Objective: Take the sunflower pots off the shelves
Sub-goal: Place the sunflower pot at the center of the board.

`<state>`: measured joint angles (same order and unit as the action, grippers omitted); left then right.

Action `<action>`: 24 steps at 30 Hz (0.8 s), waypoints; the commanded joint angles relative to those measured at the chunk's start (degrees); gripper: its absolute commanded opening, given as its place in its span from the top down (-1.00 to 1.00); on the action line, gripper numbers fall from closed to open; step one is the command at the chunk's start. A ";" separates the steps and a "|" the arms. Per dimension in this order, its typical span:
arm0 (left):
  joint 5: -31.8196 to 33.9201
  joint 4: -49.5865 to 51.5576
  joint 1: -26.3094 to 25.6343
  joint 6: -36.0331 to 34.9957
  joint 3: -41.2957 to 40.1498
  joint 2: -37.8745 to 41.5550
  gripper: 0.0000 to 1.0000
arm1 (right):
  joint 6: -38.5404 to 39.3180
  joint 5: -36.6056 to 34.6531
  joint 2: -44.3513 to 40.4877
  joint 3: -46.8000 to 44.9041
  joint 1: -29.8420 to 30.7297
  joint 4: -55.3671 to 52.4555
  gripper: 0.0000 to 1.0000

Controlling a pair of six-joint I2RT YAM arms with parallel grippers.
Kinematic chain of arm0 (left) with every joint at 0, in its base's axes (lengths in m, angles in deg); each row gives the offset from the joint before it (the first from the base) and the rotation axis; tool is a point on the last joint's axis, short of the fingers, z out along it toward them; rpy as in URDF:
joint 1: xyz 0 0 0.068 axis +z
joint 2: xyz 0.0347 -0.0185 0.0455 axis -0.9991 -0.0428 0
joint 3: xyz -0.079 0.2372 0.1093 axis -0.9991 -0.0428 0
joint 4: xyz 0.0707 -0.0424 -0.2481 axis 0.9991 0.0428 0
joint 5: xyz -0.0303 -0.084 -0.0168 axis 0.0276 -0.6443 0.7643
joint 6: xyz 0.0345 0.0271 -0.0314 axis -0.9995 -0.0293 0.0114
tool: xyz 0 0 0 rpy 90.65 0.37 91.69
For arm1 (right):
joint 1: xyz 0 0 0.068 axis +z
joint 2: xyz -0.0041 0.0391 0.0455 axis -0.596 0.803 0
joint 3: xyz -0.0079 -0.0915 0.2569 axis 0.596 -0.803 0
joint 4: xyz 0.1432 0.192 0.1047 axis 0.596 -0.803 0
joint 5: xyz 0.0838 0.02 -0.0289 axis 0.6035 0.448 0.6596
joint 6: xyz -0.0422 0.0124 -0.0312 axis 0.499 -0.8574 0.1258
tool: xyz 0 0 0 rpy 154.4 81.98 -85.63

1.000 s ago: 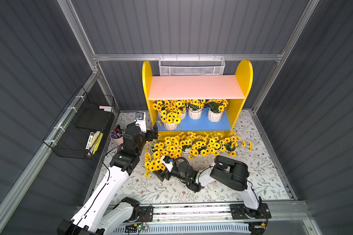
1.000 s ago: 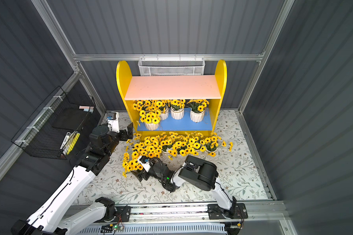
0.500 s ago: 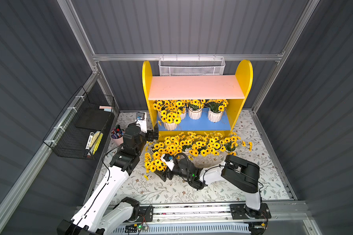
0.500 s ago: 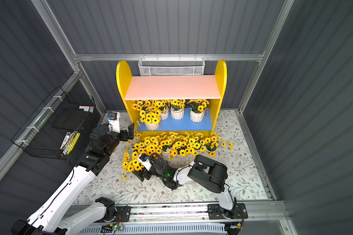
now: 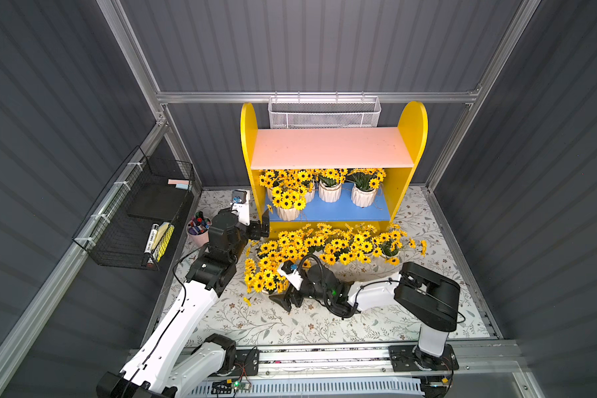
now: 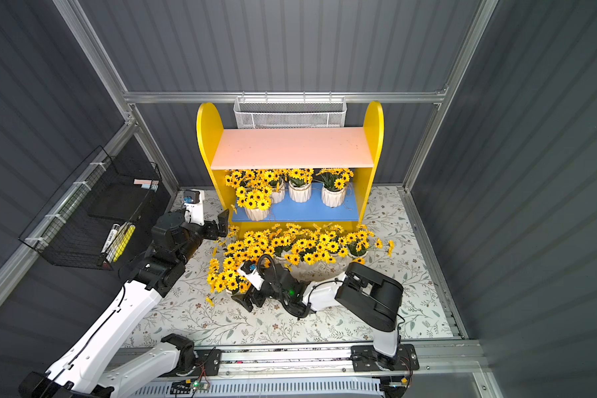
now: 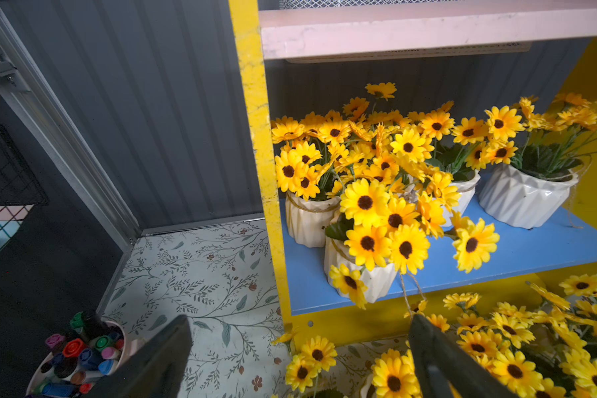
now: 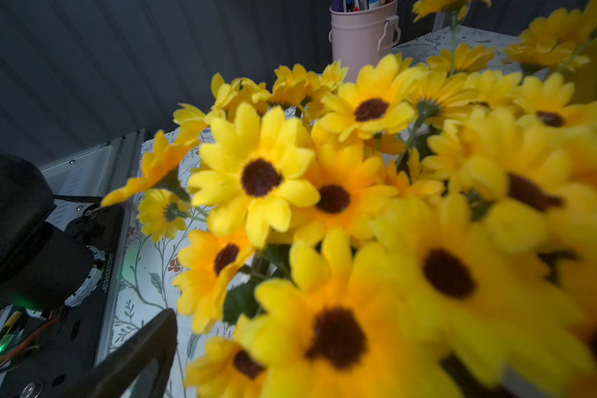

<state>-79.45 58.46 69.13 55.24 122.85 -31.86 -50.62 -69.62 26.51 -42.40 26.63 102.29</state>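
Note:
The shelves (image 5: 331, 148) (image 6: 290, 148) have a bare pink upper board. Several sunflower pots stand on the blue lower board (image 5: 342, 208), the nearest (image 5: 287, 212) (image 7: 376, 279) at its front left. Many more sunflower pots (image 5: 324, 241) crowd the floor in front. My left gripper (image 5: 261, 225) (image 7: 299, 344) hangs open and empty at the shelves' front left corner. My right gripper (image 5: 285, 298) (image 6: 247, 298) lies low and open beside a floor pot's flowers (image 5: 264, 279) (image 8: 255, 179). One of its fingers (image 8: 145, 355) shows and blooms hide the other.
A pink cup of markers (image 5: 198, 232) (image 7: 80, 355) stands left of my left arm. A black wire rack (image 5: 142, 213) hangs on the left wall. A white mesh basket (image 5: 324, 115) hangs behind the shelves. Flower-print floor (image 5: 290, 327) lies in front of the pots.
The right arm's elbow has swung to the right while its gripper stays by the front-left floor pot, drawn slightly towards the front. The left arm has not moved.

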 commanded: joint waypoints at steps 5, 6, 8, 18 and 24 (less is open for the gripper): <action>-6.45 -0.08 0.22 2.23 1.57 -0.99 -0.99 | 1.04 -2.82 -10.72 -4.00 0.40 -10.73 -0.98; -7.24 -0.24 0.27 2.23 1.57 -1.23 -0.99 | 1.06 -3.60 -12.27 -4.32 0.38 -11.99 -0.98; -8.61 -0.78 0.22 2.07 1.63 -1.66 -0.99 | 1.30 -6.21 -16.03 -4.35 0.41 -16.46 -0.98; -17.29 -1.40 -4.33 0.83 2.20 -5.70 -0.99 | 0.15 -24.16 -33.21 -0.33 -3.52 -37.22 -0.98; -14.78 -0.92 -8.49 0.45 2.00 -8.40 -0.99 | -4.53 -23.40 -41.37 -1.61 -12.84 -40.24 -0.98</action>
<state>-94.36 57.15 61.79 56.37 122.98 -39.08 -52.88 -91.08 -12.47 -44.02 16.10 66.24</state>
